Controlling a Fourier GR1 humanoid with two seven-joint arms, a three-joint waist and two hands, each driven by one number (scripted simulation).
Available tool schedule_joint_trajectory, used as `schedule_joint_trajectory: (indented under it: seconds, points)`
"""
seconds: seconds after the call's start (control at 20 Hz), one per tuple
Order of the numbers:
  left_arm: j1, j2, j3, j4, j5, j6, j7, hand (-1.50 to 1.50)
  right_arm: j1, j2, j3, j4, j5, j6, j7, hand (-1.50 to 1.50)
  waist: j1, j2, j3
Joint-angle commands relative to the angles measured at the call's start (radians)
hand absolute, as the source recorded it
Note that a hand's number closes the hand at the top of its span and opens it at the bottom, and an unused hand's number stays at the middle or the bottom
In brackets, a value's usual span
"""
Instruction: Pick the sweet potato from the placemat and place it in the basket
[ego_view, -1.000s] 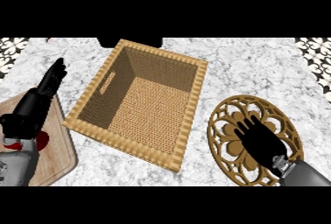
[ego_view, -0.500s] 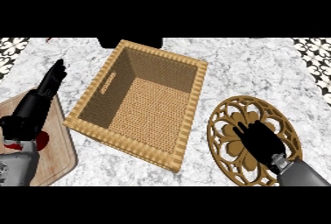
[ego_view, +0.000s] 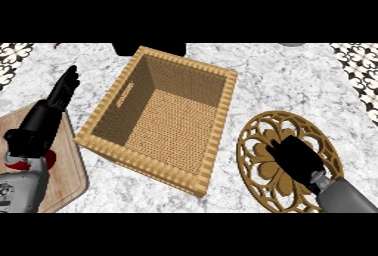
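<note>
Right hand (ego_view: 297, 159) sits nearest, on top of the placemat (ego_view: 255, 150), which lies just right of the basket (ego_view: 214, 145). Its back faces up and the fingers point down toward the mat's centre — can't tell whether they're curled or pinching anything. Over the last second it has pushed slightly further in across the mat toward the basket side; forearm follows. The sweet potato isn't visible: my guess is it's under that hand, so this reads as the grasp being set, not yet a lift.

Left of the basket, the left hand (ego_view: 46, 117) rests over the cutting board (ego_view: 63, 175), fingers straight and together, pointing up and away. Unchanged, no role here. A small red item (ego_view: 13, 159) peeks out beside the left wrist; can't identify it.

Basket interior shows only weave, so placement isn't done. Next call: close, lift clear of the mat, carry over the basket's near-right wall.
</note>
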Motion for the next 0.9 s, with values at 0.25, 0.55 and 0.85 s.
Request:
schedule_joint_trajectory:
  seconds: [0.25,0.55,0.85]
  points:
    - [0.032,-0.010,0.014,0.007,-0.024,0.030,-0.020,0.00,0.113,0.100,-0.263,0.042,-0.122,-0.117,0.160,1.50,-0.044,0.013,0.017]
    - [0.060,0.012,0.054,0.036,0.000,0.014,-0.056,0.00,0.198,0.297,-0.551,-0.039,-0.271,-0.275,0.430,1.50,-0.068,0.012,0.015]
    - [0.076,-0.004,0.019,-0.039,-0.003,0.004,-0.018,0.00,0.148,0.410,-0.655,-0.284,-0.384,-0.455,0.456,1.50,-0.030,0.007,0.016]
